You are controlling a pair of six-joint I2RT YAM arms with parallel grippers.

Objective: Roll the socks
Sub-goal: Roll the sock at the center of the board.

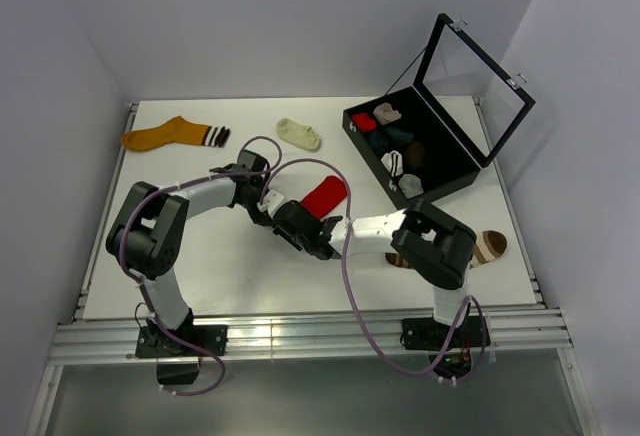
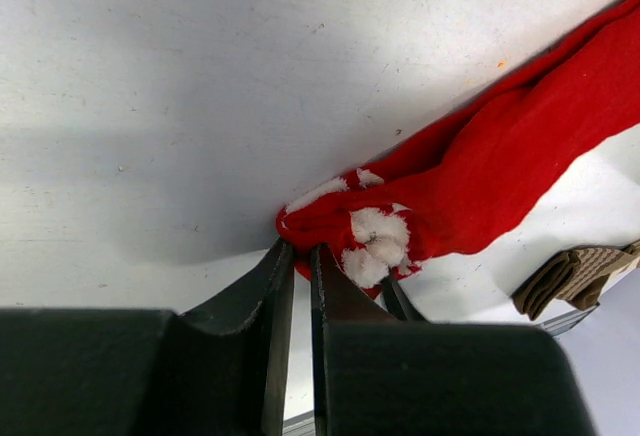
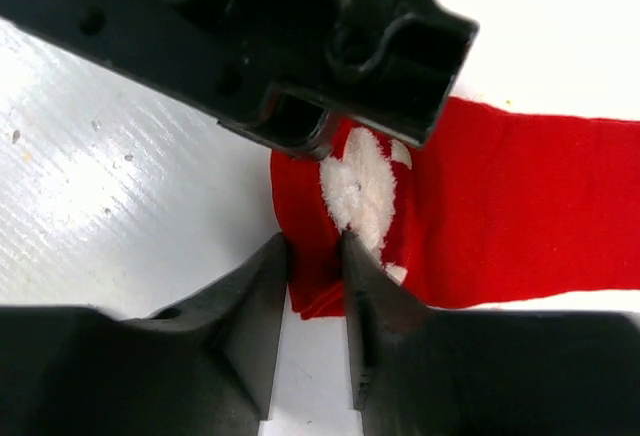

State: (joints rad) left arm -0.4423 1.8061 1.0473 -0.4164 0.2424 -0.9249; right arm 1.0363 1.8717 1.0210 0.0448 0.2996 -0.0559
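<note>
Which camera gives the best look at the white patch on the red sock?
The right wrist view: the white patch on the red sock is large and sharp there. The left wrist view shows it smaller and in fuzzy bits. The top camera shows only plain red fabric.

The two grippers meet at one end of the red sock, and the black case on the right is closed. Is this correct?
Not fully. The case is open, with its lid raised, as the top view shows. The left gripper and right gripper do meet at one end of the red sock.
</note>
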